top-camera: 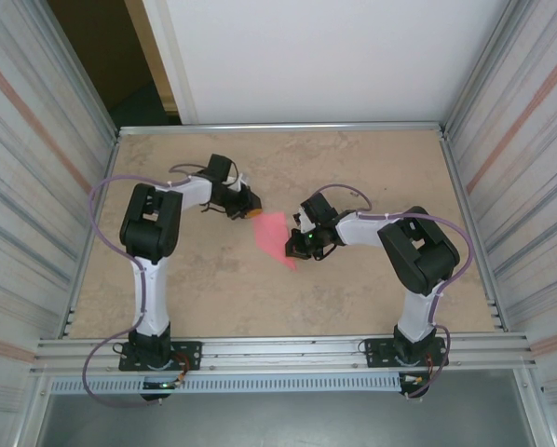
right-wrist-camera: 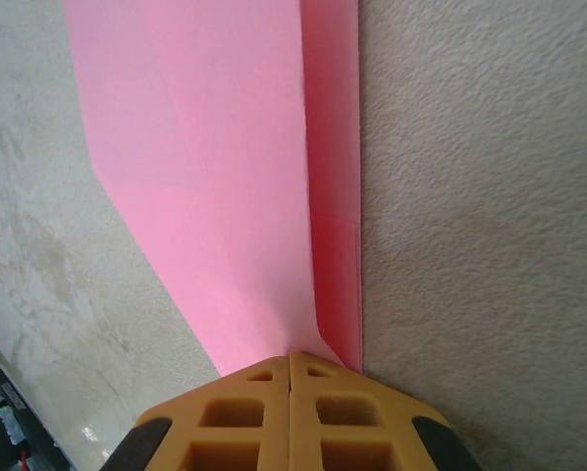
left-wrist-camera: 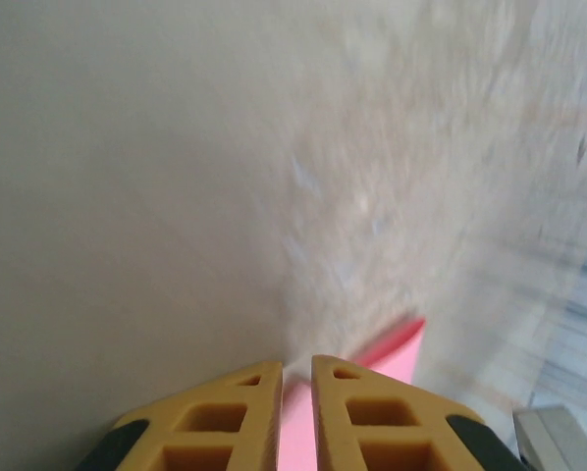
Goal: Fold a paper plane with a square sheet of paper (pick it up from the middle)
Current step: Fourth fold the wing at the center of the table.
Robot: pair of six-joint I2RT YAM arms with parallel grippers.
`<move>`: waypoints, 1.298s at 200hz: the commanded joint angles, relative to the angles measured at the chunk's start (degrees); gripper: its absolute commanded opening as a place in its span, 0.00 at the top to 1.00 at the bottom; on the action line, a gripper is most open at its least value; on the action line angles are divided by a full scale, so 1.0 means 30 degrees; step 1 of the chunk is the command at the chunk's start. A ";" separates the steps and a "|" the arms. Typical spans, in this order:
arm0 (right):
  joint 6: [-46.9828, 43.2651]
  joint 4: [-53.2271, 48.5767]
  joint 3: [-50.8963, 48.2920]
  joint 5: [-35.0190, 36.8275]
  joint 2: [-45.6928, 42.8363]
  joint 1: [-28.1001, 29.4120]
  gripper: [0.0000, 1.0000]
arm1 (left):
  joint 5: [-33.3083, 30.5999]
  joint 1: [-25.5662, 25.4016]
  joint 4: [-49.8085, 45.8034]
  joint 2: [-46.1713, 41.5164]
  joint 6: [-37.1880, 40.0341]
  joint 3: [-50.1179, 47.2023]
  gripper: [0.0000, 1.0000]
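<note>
The square sheet of paper (top-camera: 273,237) is pink and folded into a pointed wedge, and it lies at mid-table between the two arms. My left gripper (top-camera: 251,212) is at its upper left end. In the left wrist view its fingers (left-wrist-camera: 296,365) stand a narrow gap apart, with pink paper (left-wrist-camera: 400,355) showing in the gap and beyond the right finger. My right gripper (top-camera: 296,248) is at the wedge's right edge. In the right wrist view its fingertips (right-wrist-camera: 291,355) are pressed together where a raised fold of the paper (right-wrist-camera: 215,177) curls into them.
Metal rails border the tan tabletop (top-camera: 372,168) on all sides, and ribbed walls rise to the left and right. Open table surface lies behind and in front of the paper.
</note>
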 commanded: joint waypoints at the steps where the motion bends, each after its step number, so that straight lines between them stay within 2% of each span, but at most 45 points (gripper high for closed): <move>1: -0.0486 -0.4332 -0.1383 0.3264 0.1811 0.0232 0.95 | -0.1724 0.0486 -0.0782 0.0162 0.0805 0.0531 0.82; 23: -0.0486 -0.4347 -0.1243 0.3122 0.1631 0.0268 0.95 | -0.1324 0.0428 -0.0172 -0.1229 0.0484 -0.0148 0.82; 35: -0.0460 -0.4312 -0.1194 0.3038 0.1434 0.0251 0.95 | -0.1168 0.0182 0.0622 -0.2915 0.0091 -0.1141 0.82; 57: -0.0402 -0.4101 -0.1099 0.2668 0.0982 0.0271 0.95 | -0.1212 -0.0783 0.1673 -0.4891 -0.0433 -0.2904 0.82; 80: -0.0369 -0.3403 -0.1113 0.1937 0.0292 0.0155 0.95 | -0.1220 -0.2060 0.2797 -0.5716 -0.1152 -0.4529 0.82; 117: -0.0304 -0.2159 -0.1292 0.0496 -0.0648 -0.0192 0.94 | -0.1855 -0.3633 0.2976 -0.4942 -0.1347 -0.5115 0.84; 192: 0.0293 0.0235 -0.1107 -0.1571 -0.2218 -0.0575 0.93 | -0.2344 -0.3704 0.2034 -0.2518 -0.1501 -0.4067 0.88; 223: 0.0750 0.0954 -0.0503 -0.1325 -0.2604 -0.0580 0.93 | -0.2811 -0.3712 0.1332 -0.2225 -0.1616 -0.4070 0.89; 259: 0.1077 0.0510 0.0799 -0.0413 -0.0929 -0.0414 0.94 | -0.2908 -0.3737 0.1025 -0.1868 -0.1861 -0.4041 0.89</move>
